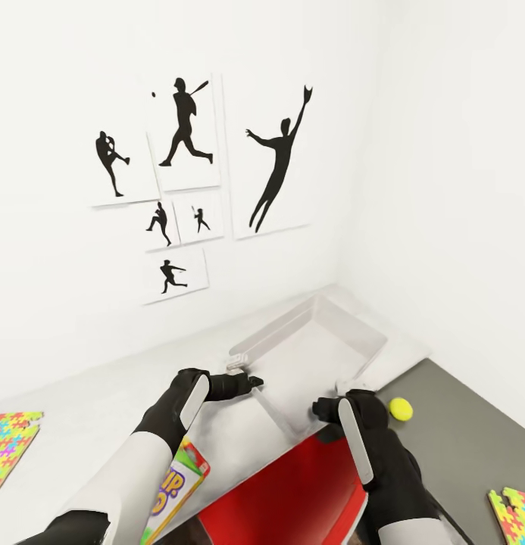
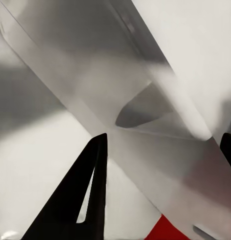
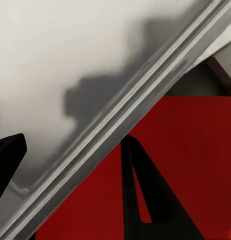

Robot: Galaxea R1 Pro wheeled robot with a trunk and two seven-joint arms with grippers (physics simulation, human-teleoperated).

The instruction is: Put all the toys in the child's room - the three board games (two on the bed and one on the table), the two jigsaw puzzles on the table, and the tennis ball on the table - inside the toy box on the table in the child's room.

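- The toy box (image 1: pixel 323 341), a light grey open bin, is sitting on the pale counter (image 1: pixel 88 401) in the corner of the white-walled room, its far end toward the corner; what shows of its inside is bare grey floor and walls.
- The left end effector (image 1: pixel 251 381) is reaching in from the left arm (image 1: pixel 167 416), forearm angled up and to the right, fingertips at the toy box's near-left rim; in the left wrist view its dark fingers (image 2: pixel 75 200) are standing apart with the bin's wall running between them, and whether they are pressing it I cannot tell.
- The right end effector (image 1: pixel 326 409) is sitting at the toy box's near-right corner, wrist raised and turned inward; in the right wrist view the bin's ridged rim (image 3: pixel 120 120) is passing between its spread fingers (image 3: pixel 140 195), contact unclear.
- A red flat box (image 1: pixel 292 492) is lying below both end effectors, just beside the bin's near edge.
- A colourful game box (image 1: pixel 175 484) is showing under the left forearm.
- A yellow tennis ball (image 1: pixel 401 409) is resting on the dark grey surface (image 1: pixel 459 439) right of the bin, near the right wrist.
- One jigsaw puzzle (image 1: pixel 10 443) is lying flat at the counter's far left; a second puzzle (image 1: pixel 516 515) is lying on the dark surface at lower right.
- Black silhouette pictures (image 1: pixel 186 136) are hanging on the wall.
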